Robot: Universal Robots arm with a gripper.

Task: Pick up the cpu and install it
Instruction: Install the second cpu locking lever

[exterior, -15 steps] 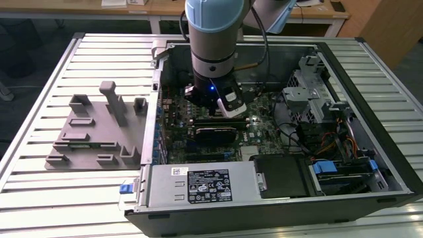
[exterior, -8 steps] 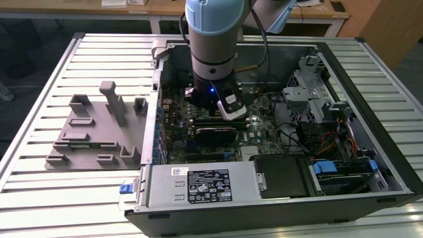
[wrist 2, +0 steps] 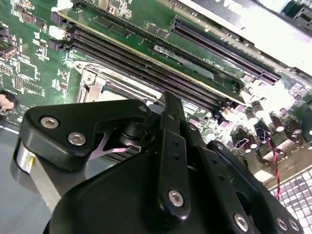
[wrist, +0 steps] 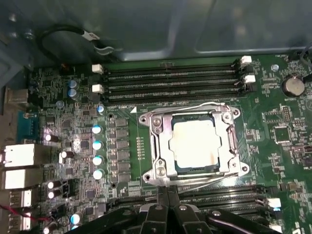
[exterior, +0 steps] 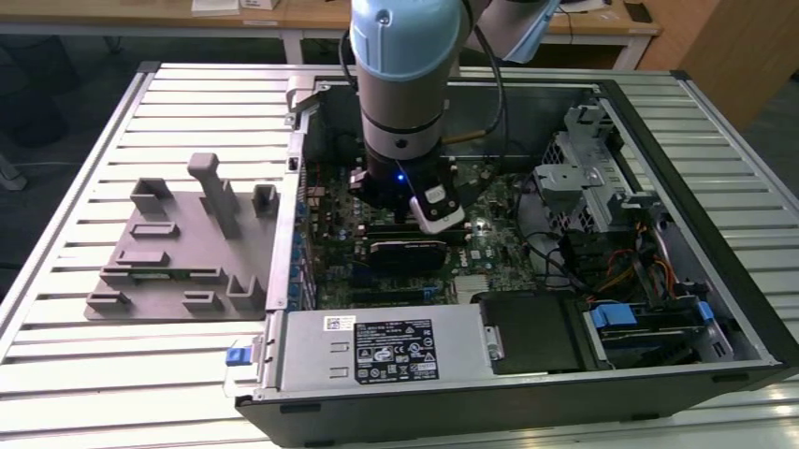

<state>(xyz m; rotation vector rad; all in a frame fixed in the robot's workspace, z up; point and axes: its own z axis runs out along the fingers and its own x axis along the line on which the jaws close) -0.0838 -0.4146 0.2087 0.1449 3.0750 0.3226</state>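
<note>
In the first wrist view the cpu point(wrist: 195, 146), a flat square chip with a shiny pale metal top, lies in the motherboard socket. The socket's metal frame point(wrist: 161, 141) sits around it and a wire lever runs along its edge. My gripper point(wrist: 168, 196) hangs just off the socket's near side, its black fingers pressed together with nothing between them. In the second wrist view the gripper's black linkage point(wrist 2: 168, 146) covers most of the socket. In the exterior view the arm point(exterior: 402, 112) reaches straight down into the open computer case point(exterior: 699, 281).
Memory slots point(wrist: 170, 80) run along both sides of the socket. A grey fixture block point(exterior: 175, 253) stands on the slatted table at the exterior view's left. The power supply point(exterior: 374, 351), drive cage point(exterior: 600, 187) and cables crowd the case's near and right parts.
</note>
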